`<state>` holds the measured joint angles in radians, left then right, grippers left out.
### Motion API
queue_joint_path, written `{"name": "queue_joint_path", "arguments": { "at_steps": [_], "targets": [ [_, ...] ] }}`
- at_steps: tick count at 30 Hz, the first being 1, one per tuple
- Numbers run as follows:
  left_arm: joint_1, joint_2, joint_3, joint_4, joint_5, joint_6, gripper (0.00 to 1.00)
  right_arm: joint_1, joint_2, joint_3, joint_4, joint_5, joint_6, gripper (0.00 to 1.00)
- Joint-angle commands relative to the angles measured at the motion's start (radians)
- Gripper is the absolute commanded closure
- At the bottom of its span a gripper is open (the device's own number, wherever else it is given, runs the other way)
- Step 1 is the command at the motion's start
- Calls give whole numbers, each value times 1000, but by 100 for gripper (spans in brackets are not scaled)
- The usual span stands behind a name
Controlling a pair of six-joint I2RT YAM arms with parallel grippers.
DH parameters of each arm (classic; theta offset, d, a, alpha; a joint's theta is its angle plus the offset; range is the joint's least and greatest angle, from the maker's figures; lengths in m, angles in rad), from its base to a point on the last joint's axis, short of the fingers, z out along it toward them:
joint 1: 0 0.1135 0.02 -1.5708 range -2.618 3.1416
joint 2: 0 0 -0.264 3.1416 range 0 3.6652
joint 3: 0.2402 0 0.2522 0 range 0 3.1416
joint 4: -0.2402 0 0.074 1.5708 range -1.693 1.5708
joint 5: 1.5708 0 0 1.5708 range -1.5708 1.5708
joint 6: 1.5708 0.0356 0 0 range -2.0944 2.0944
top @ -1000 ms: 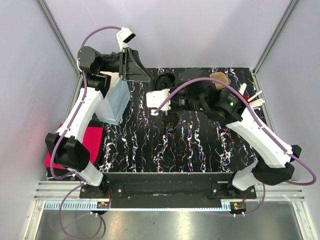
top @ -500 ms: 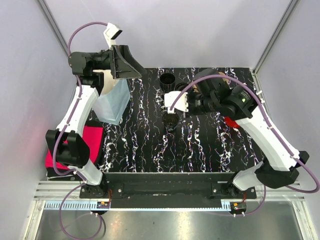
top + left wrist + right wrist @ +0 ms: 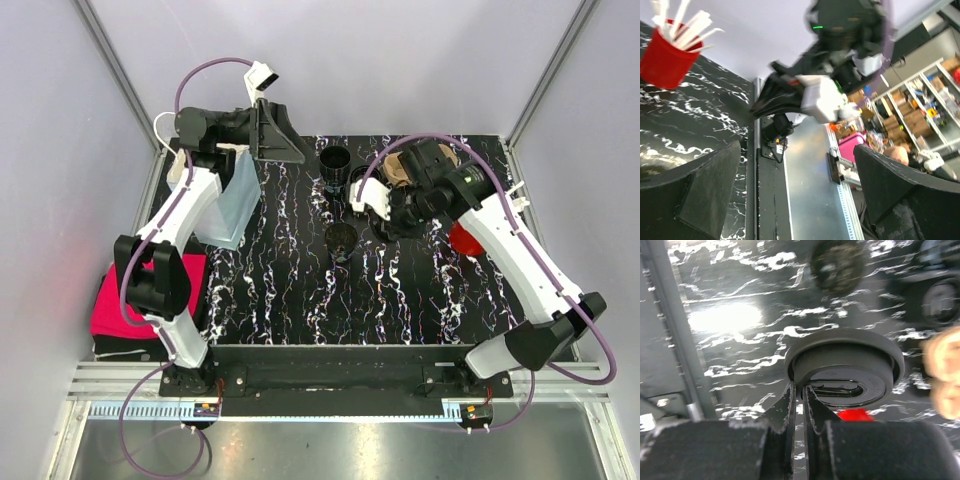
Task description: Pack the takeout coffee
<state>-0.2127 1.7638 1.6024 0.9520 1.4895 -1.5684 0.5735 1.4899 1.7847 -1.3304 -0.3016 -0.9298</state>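
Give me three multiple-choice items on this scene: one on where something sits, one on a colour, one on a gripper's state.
1. Where is the translucent bag?
A. At the left edge of the table
B. At its right edge
C. Between the arm bases

2. What colour is the cup holding the white sticks?
A. Blue
B. Red
C. Green

3. How is the right gripper?
A. Open and empty
B. Shut on the black lid
C. Shut on a spoon

Answers:
1 A: the top view shows it at that edge.
2 B: plain in the left wrist view.
3 B: its jaws pinch the lid's rim in the right wrist view.
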Motion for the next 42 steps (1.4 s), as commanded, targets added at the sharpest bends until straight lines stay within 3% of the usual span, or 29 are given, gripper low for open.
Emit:
{"name": "queue_joint_path", "arguments": {
  "at_steps": [1,9,12,14,22,26,30,32,33,34,36,37,42],
  "targets": [
    [-57,-105,11,160,41,-47,1,-17,-105,-108,-76,-131,34,100],
    [-74,-208,4,209,40,-55,1,-32,-126,-217,16,-257,80,100],
    [-97,-242,8,315,75,-111,1,-41,-122,-232,37,-304,85,100],
    [-115,-248,45,488,90,-251,1,-47,-99,-232,54,-295,104,100],
    [-93,-329,67,559,120,-312,1,-73,-13,-254,83,-182,164,100],
    [-10,-374,65,536,81,-320,1,-92,21,-315,149,-114,200,100],
    [96,-467,36,171,0,-127,1,-119,67,-361,210,-53,230,100],
    [122,-542,31,-44,-40,99,1,-130,89,-370,244,-41,247,100],
    [130,-572,50,-416,-61,226,1,-136,96,-380,255,-21,255,100],
    [137,-619,85,-687,-136,606,1,-138,107,-383,275,-11,262,100],
    [139,-629,266,-1345,-265,995,1,-144,122,-387,284,15,267,100],
    [139,-633,277,-1372,-341,1093,1,-143,136,-386,289,24,275,100],
    [145,-650,206,-1475,-510,1224,1,-144,181,-363,298,97,286,100]
  ]
}}
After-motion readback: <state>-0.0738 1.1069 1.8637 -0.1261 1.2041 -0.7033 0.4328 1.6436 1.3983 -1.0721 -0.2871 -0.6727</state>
